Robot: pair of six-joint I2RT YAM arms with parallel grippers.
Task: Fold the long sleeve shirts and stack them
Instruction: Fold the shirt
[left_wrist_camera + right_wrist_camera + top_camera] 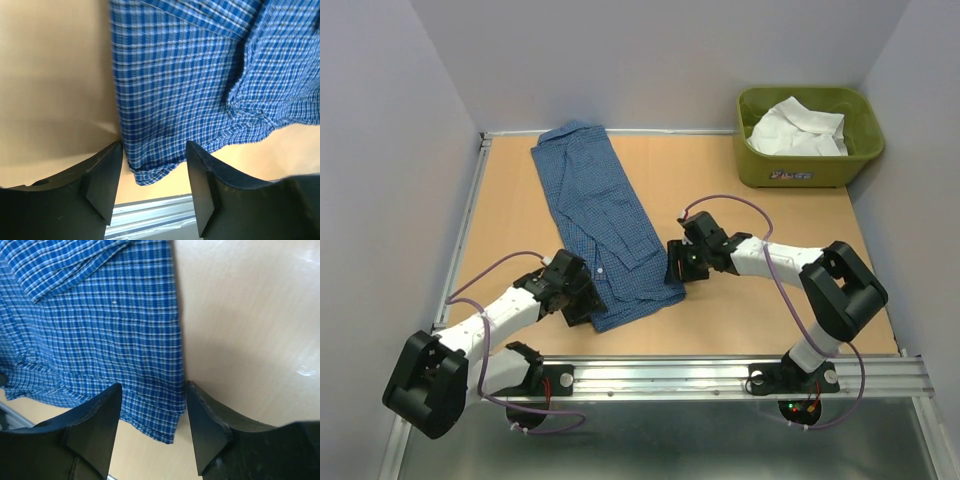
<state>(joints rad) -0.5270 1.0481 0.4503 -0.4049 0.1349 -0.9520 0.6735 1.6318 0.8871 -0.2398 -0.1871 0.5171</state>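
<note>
The blue checked long sleeve shirt (595, 215) lies folded into a long strip on the wooden table (770, 320), collar end at the far edge. My left gripper (582, 300) stands at its near left hem corner. In the left wrist view that gripper (154, 148) is open, its jaws straddling the shirt (200, 75) corner with gaps on both sides. My right gripper (678, 265) is at the near right hem corner. It (154, 390) is open too, the shirt (100, 315) edge lying between its jaws. The white long sleeve shirt (798, 128) lies crumpled in the green tub (805, 178).
The tub stands at the table's far right corner. A metal rail (720, 375) runs along the near edge, just in front of the shirt's hem. Grey walls close in the table on three sides. Bare wood lies left and right of the shirt.
</note>
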